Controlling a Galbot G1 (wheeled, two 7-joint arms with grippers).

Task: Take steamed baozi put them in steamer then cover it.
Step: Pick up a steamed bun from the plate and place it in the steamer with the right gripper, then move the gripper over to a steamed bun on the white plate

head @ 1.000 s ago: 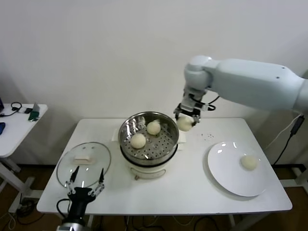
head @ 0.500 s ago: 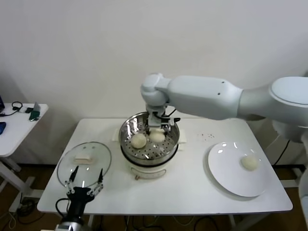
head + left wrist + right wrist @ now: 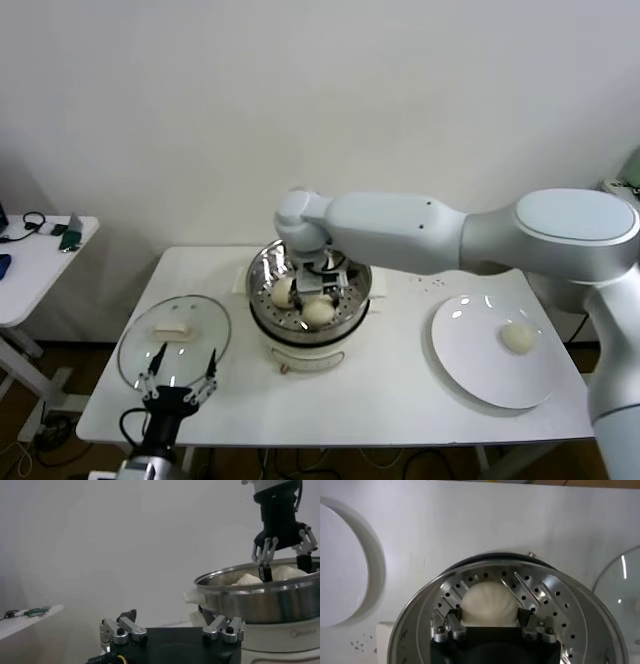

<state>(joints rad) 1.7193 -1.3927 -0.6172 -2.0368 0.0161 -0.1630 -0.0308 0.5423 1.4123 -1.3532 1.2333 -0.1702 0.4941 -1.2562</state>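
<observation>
Nearest the robot, the left gripper (image 3: 181,374) hangs idle at the front edge of the white rectangular table (image 3: 390,400), fingers spread wide with nothing between them. Just beyond it, the round clear glass cover with a metal rim and white handle (image 3: 175,340) lies flat on the table's left part. At the right, a flat white round plate (image 3: 470,365) carries one cream-white steamed baozi (image 3: 518,337).

At the table's middle stands the round shiny steel steamer on a cream-white base (image 3: 310,335), uncovered. Three buns rest on its perforated tray. The right gripper (image 3: 320,292) reaches down into the pot over the front bun (image 3: 489,603); its fingers stand on either side of that bun, close against it, but whether they press it cannot be told.
</observation>
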